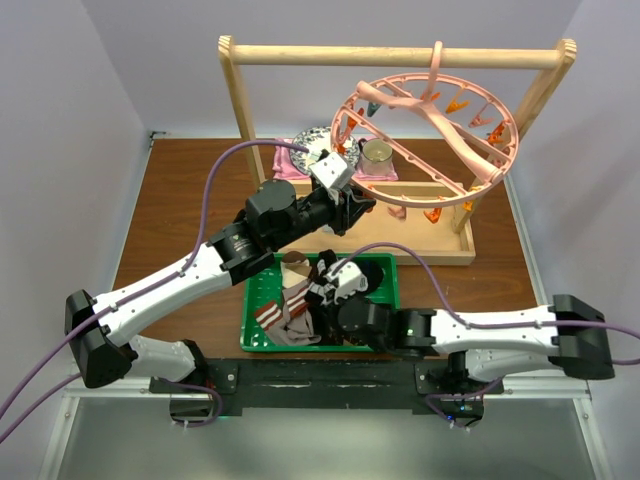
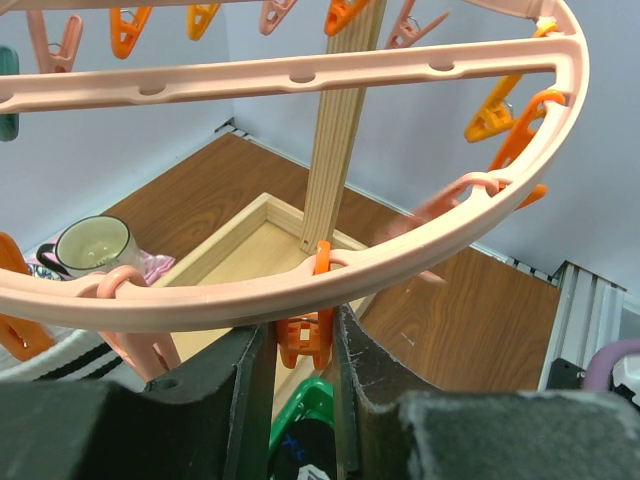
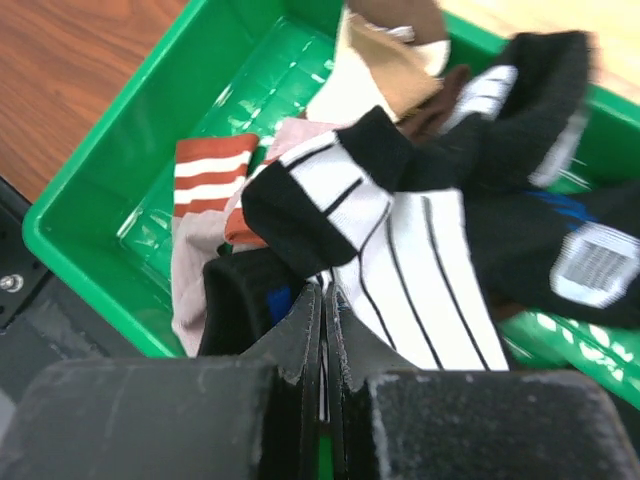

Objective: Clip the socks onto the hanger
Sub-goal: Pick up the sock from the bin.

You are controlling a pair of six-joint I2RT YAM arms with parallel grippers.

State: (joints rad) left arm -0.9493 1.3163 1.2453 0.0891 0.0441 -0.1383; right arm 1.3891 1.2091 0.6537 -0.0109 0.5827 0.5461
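On the brown wooden worktop (image 1: 180, 200), left of centre in the top view, the left claw (image 2: 303, 325) reaches up to the near rim of the large round pink plastic hanger (image 1: 440, 120) and is closed on a small orange plastic clip (image 2: 300, 350), which sits squeezed between its two fingers just below the rim. The hanger hangs tilted by its hook from the bar of a light wooden frame rack (image 1: 400, 55), so it will likely swing if pushed, and the clip is stiff and sprung. Lower centre lies a shallow green plastic tray (image 1: 260, 290) holding the socks (image 1: 300, 300) in a loose tangle: a brown one with white stripes, a tan and brown one, black ones, and a white one with thin black stripes and a black cuff (image 3: 400, 250). They look light, limp and easily snagged on each other, best taken by a cuff or free edge so that a thin fold can enter a clip. The right claw (image 3: 324, 300) is above the tray with its fingers pressed together at the lower edge of the white striped sock; whether fabric is pinched between them I cannot tell.
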